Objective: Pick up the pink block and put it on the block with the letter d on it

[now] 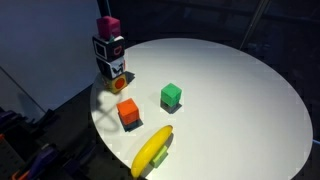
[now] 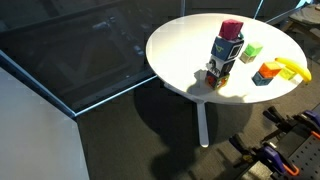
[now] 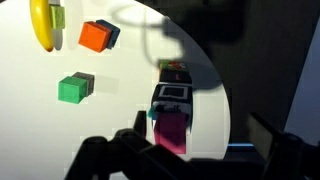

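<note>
The pink block [image 1: 108, 25] [image 2: 231, 28] sits on top of a stack at the edge of the round white table [image 1: 230, 100]. Right under it is the block with the letter d [image 1: 110, 46] [image 2: 227, 48], black-edged with white panels. That block rests on a similar printed cube [image 1: 113, 68] with a bold black figure. In the wrist view the pink block [image 3: 172, 130] lies below, on the d block [image 3: 172, 95]. My gripper [image 3: 198, 135] is open above the stack, with its dark fingers spread wide and holding nothing. The gripper is out of view in both exterior views.
An orange-red cube [image 1: 128, 112] [image 3: 95, 36], a green cube [image 1: 171, 95] [image 3: 72, 89] and a yellow banana [image 1: 152, 150] [image 3: 42, 22] lie on the table beside the stack. The stack is close to the table edge, with dark floor beyond.
</note>
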Action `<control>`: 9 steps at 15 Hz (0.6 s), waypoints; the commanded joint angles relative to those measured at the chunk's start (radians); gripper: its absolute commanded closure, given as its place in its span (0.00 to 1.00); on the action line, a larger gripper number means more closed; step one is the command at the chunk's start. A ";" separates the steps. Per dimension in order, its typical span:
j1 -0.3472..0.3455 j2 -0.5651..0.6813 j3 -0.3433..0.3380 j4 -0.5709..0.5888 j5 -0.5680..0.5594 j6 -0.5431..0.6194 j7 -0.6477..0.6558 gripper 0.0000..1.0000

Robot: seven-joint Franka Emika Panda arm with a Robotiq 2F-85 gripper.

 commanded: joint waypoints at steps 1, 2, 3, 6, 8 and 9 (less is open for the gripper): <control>0.006 -0.055 -0.001 -0.005 0.012 -0.054 0.003 0.00; 0.006 -0.065 -0.002 -0.006 0.009 -0.071 -0.001 0.00; 0.006 -0.076 -0.002 -0.008 0.007 -0.087 -0.006 0.00; 0.006 -0.103 -0.005 -0.013 0.006 -0.119 -0.013 0.00; 0.006 -0.114 -0.005 -0.017 0.004 -0.124 -0.013 0.00; 0.006 -0.117 -0.005 -0.020 0.002 -0.123 -0.016 0.00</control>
